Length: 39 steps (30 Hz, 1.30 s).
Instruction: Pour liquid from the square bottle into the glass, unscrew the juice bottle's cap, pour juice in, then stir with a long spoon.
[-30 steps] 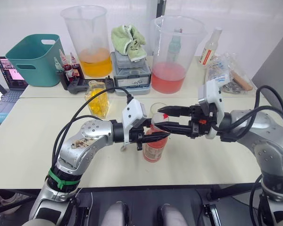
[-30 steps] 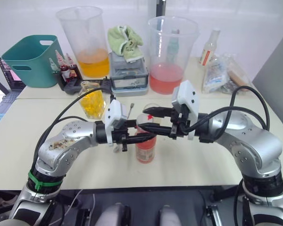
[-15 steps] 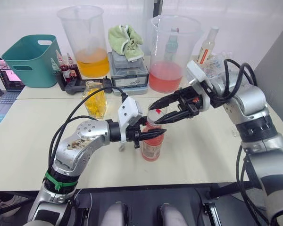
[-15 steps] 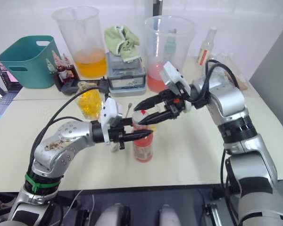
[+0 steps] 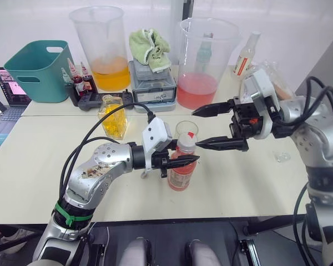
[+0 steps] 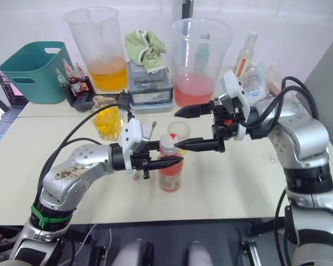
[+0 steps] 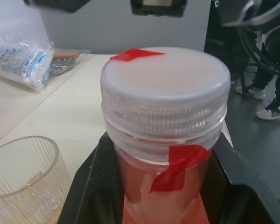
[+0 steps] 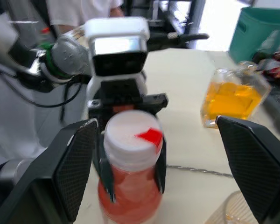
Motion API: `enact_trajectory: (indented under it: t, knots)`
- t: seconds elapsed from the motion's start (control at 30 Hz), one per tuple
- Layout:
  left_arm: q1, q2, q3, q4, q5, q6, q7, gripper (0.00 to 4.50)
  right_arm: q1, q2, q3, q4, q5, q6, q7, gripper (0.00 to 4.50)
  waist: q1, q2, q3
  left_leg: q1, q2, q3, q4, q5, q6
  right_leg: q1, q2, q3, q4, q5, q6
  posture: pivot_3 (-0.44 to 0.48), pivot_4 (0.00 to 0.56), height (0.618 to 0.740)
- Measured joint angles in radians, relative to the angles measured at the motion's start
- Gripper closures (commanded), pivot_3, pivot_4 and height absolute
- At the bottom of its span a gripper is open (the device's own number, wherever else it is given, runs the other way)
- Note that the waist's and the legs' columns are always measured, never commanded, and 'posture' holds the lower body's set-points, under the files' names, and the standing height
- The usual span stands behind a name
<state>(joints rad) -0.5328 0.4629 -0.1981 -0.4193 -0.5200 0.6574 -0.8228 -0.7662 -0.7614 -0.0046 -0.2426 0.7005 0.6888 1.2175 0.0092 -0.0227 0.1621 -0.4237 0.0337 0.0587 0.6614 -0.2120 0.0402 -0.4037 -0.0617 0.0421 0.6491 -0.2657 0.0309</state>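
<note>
The juice bottle (image 5: 181,173), pink-red with a pale, printed label, stands upright near the table's front. My left gripper (image 5: 183,162) is shut on its neck. Its white cap (image 7: 165,93), marked with red tape, sits on the bottle. My right gripper (image 5: 200,128) is open wide, its fingertips just right of the cap, apart from it. The glass (image 5: 187,128) stands right behind the bottle with a little yellow liquid at its bottom. The square bottle (image 5: 112,116) of yellow liquid stands to the back left. A thin silver long spoon (image 6: 154,127) lies mostly hidden behind my left gripper.
Along the back stand a teal basket (image 5: 41,69), a beaker of orange liquid (image 5: 102,47), a grey box with a green cloth (image 5: 151,83), a beaker of pink liquid (image 5: 202,61), a pale bottle (image 5: 245,55) and a plastic bag (image 5: 266,77).
My right gripper stood close around the cap a second ago, turned there, and has now drawn back to the right, off the cap, opened wider. The cap stays on the bottle.
</note>
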Motion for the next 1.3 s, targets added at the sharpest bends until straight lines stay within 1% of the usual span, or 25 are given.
enact_trajectory:
  t: [0.1, 0.17, 0.3, 0.33, 0.43, 0.47, 0.57, 0.6, 0.7, 0.77, 0.83, 0.9, 1.0, 1.03, 1.1, 1.13, 1.2, 1.27, 1.3]
  knots:
    - [-0.002, -0.001, -0.001, 0.004, 0.003, -0.003, -0.004, 2.94, 0.084, 0.036, -0.023, -0.150, 0.048, 0.080, -0.148, 0.20, 0.000, 0.000, 0.000, 0.000, 0.000, 0.000, 0.000, 0.000, 0.000, 0.000, 0.000, 0.000, -0.001, 0.000, 0.000, 0.000, 0.150, 0.740]
    - [-0.003, -0.001, -0.003, 0.007, 0.005, -0.008, -0.010, 2.94, 0.121, 0.059, -0.037, -0.205, 0.076, 0.130, -0.242, 0.20, -0.001, 0.000, 0.000, 0.000, 0.000, 0.001, 0.000, 0.000, 0.000, 0.000, 0.000, 0.001, -0.001, 0.000, 0.000, 0.000, 0.150, 0.740]
    - [-0.006, -0.001, -0.009, 0.019, 0.006, -0.025, -0.023, 2.94, 0.147, 0.070, -0.052, -0.269, 0.108, 0.183, -0.361, 0.20, 0.000, 0.000, 0.000, 0.000, -0.001, 0.001, 0.000, 0.000, 0.000, 0.000, 0.000, 0.000, -0.001, 0.000, 0.000, 0.000, 0.150, 0.740]
    - [-0.006, -0.001, -0.010, 0.020, 0.006, -0.028, -0.026, 2.94, 0.159, 0.076, -0.051, -0.278, 0.108, 0.193, -0.387, 0.43, 0.000, 0.000, 0.000, 0.000, -0.001, 0.001, 0.000, 0.000, 0.000, 0.000, 0.000, 0.000, -0.001, 0.000, 0.000, 0.000, 0.150, 0.740]
    - [-0.009, -0.001, -0.014, 0.028, 0.010, -0.037, -0.033, 2.94, 0.176, 0.080, -0.050, -0.282, 0.109, 0.197, -0.427, 1.33, 0.000, 0.000, 0.000, 0.000, -0.001, 0.001, 0.000, 0.000, 0.000, 0.000, 0.001, 0.000, -0.002, 0.000, 0.000, 0.000, 0.150, 0.740]
    - [-0.011, -0.001, -0.015, 0.032, 0.010, -0.039, -0.033, 2.94, 0.179, 0.081, -0.050, -0.289, 0.112, 0.197, -0.434, 1.75, 0.000, 0.000, 0.000, 0.000, -0.001, 0.001, 0.000, 0.000, 0.000, 0.000, 0.001, 0.000, -0.002, 0.000, 0.000, 0.000, 0.150, 0.740]
    - [-0.013, -0.001, -0.017, 0.041, 0.010, -0.041, -0.034, 2.94, 0.184, 0.082, -0.045, -0.299, 0.124, 0.196, -0.436, 2.74, 0.000, 0.000, 0.000, 0.000, -0.001, 0.001, 0.000, 0.000, 0.000, 0.000, 0.001, 0.001, -0.002, 0.000, 0.000, 0.000, 0.150, 0.740]
    - [-0.013, -0.001, -0.017, 0.041, 0.010, -0.042, -0.034, 2.94, 0.184, 0.082, -0.045, -0.299, 0.124, 0.196, -0.436, 2.85, 0.000, 0.000, 0.000, 0.000, -0.001, 0.001, 0.000, 0.001, 0.000, 0.000, 0.001, 0.001, -0.002, 0.000, 0.000, 0.000, 0.150, 0.740]
    - [-0.014, -0.001, -0.017, 0.041, 0.010, -0.042, -0.034, 2.94, 0.184, 0.071, -0.038, -0.293, 0.116, 0.182, -0.420, 2.84, -0.001, 0.000, 0.000, 0.000, -0.001, 0.001, 0.000, 0.001, 0.000, 0.000, 0.002, 0.000, -0.002, 0.000, 0.000, 0.000, 0.150, 0.740]
    - [-0.015, 0.000, -0.018, 0.038, 0.010, -0.043, -0.034, 2.94, 0.168, 0.041, -0.009, -0.253, 0.094, 0.131, -0.347, 2.84, -0.001, 0.000, 0.000, 0.001, -0.001, 0.001, 0.000, 0.000, 0.000, 0.001, 0.002, 0.001, -0.002, 0.000, 0.001, 0.000, 0.150, 0.740]
    - [-0.013, 0.002, -0.020, 0.031, 0.011, -0.042, -0.034, 2.94, 0.127, 0.015, 0.032, -0.184, 0.057, 0.060, -0.236, 2.84, -0.002, 0.000, 0.000, 0.002, -0.001, 0.001, 0.000, 0.001, 0.000, 0.002, 0.002, 0.000, -0.003, 0.000, 0.001, 0.000, 0.150, 0.740]
    - [-0.011, 0.005, -0.022, 0.023, 0.012, -0.042, -0.033, 2.94, 0.083, 0.007, 0.072, -0.101, 0.021, -0.016, -0.115, 2.84, -0.001, 0.000, 0.000, 0.002, -0.001, 0.001, 0.000, 0.001, 0.000, 0.002, 0.002, 0.000, -0.003, 0.000, 0.001, 0.000, 0.150, 0.740]
    - [-0.012, 0.014, -0.022, 0.018, 0.014, -0.042, -0.035, 2.94, -0.032, 0.014, 0.153, 0.064, -0.040, -0.126, 0.077, 2.84, -0.004, 0.000, 0.000, 0.002, -0.001, 0.001, 0.001, 0.001, 0.000, 0.002, 0.003, 0.001, -0.003, 0.000, 0.001, 0.000, 0.150, 0.740]
    - [-0.012, 0.022, -0.021, 0.018, 0.015, -0.042, -0.036, 2.94, -0.095, 0.032, 0.192, 0.156, -0.071, -0.171, 0.169, 2.84, -0.006, 0.000, 0.000, 0.002, -0.001, 0.002, 0.001, 0.001, 0.000, 0.002, 0.003, 0.001, -0.003, 0.000, 0.001, 0.000, 0.150, 0.740]
    - [-0.015, 0.030, -0.019, 0.017, 0.016, -0.042, -0.038, 2.94, -0.170, 0.062, 0.233, 0.272, -0.106, -0.232, 0.279, 2.84, -0.009, 0.000, 0.000, 0.002, -0.001, 0.002, 0.001, 0.001, 0.000, 0.001, 0.003, 0.000, -0.002, 0.000, 0.001, 0.000, 0.150, 0.740]
    - [-0.015, 0.034, -0.017, 0.018, 0.014, -0.041, -0.039, 2.94, -0.213, 0.077, 0.260, 0.336, -0.116, -0.262, 0.330, 2.84, -0.011, 0.000, 0.000, 0.002, -0.001, 0.002, 0.001, 0.001, 0.000, 0.001, 0.003, 0.000, -0.002, 0.000, 0.000, 0.000, 0.150, 0.740]
    - [-0.014, 0.042, -0.013, 0.021, 0.007, -0.036, -0.039, 2.94, -0.268, 0.089, 0.308, 0.409, -0.107, -0.281, 0.357, 2.84, -0.013, 0.000, 0.000, 0.001, 0.000, 0.001, 0.001, 0.001, 0.000, 0.000, 0.003, 0.000, -0.001, 0.000, 0.000, 0.000, 0.150, 0.740]
    - [-0.013, 0.045, -0.008, 0.022, 0.003, -0.030, -0.039, 2.94, -0.305, 0.080, 0.352, 0.444, -0.082, -0.284, 0.360, 1.77, -0.015, 0.000, 0.000, 0.001, 0.000, 0.001, 0.001, 0.001, 0.000, 0.000, 0.003, 0.000, 0.000, 0.000, 0.000, 0.000, 0.150, 0.740]
    - [-0.014, 0.046, -0.007, 0.020, 0.002, -0.028, -0.040, 2.94, -0.324, 0.071, 0.370, 0.455, -0.065, -0.285, 0.360, 1.44, -0.016, 0.000, 0.000, 0.001, 0.000, 0.001, 0.001, 0.000, 0.000, 0.000, 0.002, 0.000, 0.000, 0.000, 0.000, 0.000, 0.150, 0.740]
